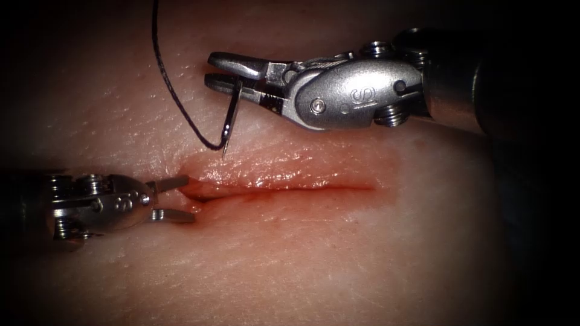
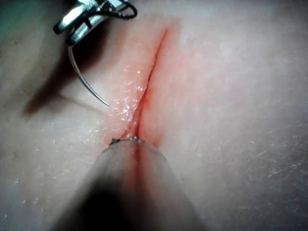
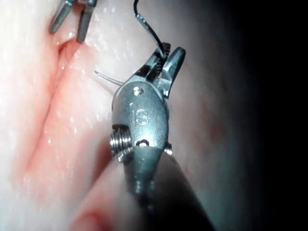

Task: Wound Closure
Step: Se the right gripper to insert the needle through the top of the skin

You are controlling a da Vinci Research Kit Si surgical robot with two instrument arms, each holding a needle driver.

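Note:
The cut (image 1: 284,188) runs across the tissue (image 1: 314,259), wet with red fluid. My right tool (image 1: 210,69) is shut on the curved needle (image 1: 231,118), gripping it behind its middle. The needle hangs free of the tissue, and its tip hovers just above the skin on the far side of the cut, near the cut's left end. Dark thread (image 1: 169,84) trails from the needle up out of the picture. My left tool (image 1: 175,199) stands open at the cut's left end, one jaw on each lip, holding nothing. The left wrist view shows the needle (image 2: 79,77) beside the cut (image 2: 151,72).
The right tool's wrist and shaft (image 1: 362,90) lie over the far side of the cut, clear of it. In the right wrist view the left tool's open jaws (image 3: 72,19) stand at the end of the cut (image 3: 53,91), with the needle tip (image 3: 103,76) close by.

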